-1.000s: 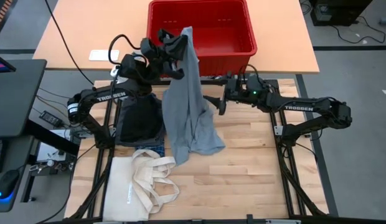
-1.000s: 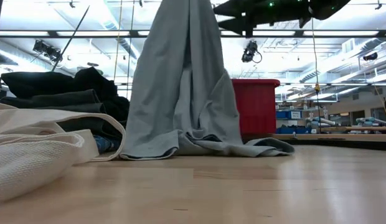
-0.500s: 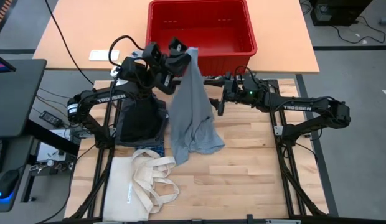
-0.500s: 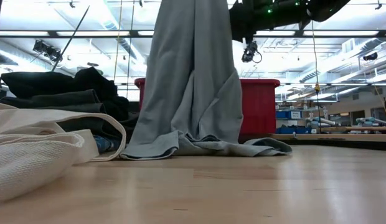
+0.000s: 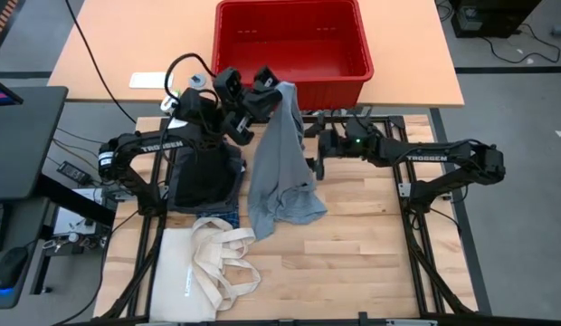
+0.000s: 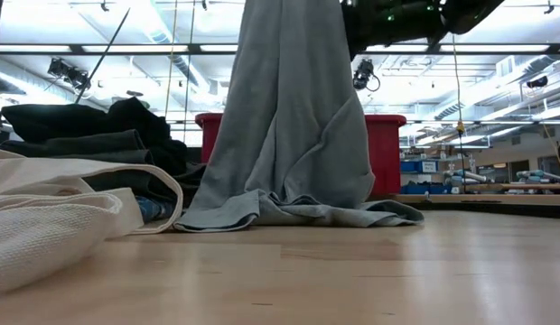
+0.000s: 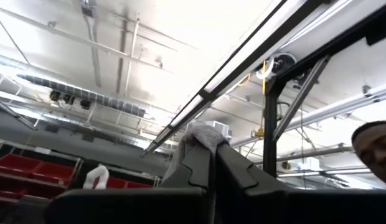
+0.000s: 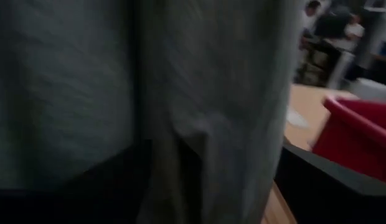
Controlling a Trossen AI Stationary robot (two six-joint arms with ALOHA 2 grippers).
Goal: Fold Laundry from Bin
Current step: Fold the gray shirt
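High view: the left hand (image 5: pixel 265 80) is raised near the front wall of the red bin (image 5: pixel 292 41) and is clamped on the top edge of a light grey garment (image 5: pixel 280 163). The garment hangs from this grip and its lower part lies bunched on the wooden table (image 5: pixel 353 244). The right hand (image 5: pixel 314 149) is at the garment's right edge, about halfway down the hanging cloth, with its fingers spread wide on either side of the fabric. A pile of dark garments (image 5: pixel 204 172) lies on the table left of the grey garment. A cream tote bag (image 5: pixel 208 267) lies nearer, at the table's near left corner. The bin stands on a separate tan surface beyond the wooden table.

Low view: the light grey garment (image 6: pixel 289 117) hangs as a tall column from above the frame, and its hem spreads flat on the table (image 6: pixel 352 271). The bin (image 6: pixel 381 153) shows behind it. The stack of dark garments (image 6: pixel 90 135) sits to the left, with the tote bag (image 6: pixel 54 217) in front of it. Part of a dark arm shows at the top right.

Left wrist view: the two dark fingers (image 7: pixel 196 168) are pressed together with a tuft of pale cloth (image 7: pixel 205 132) pinched at their tips. The room's ceiling fills the background.

Right wrist view: grey fabric (image 8: pixel 180 87) fills most of the frame, directly between the spread fingers (image 8: pixel 317 180). A corner of the red bin (image 8: pixel 358 134) shows beyond.
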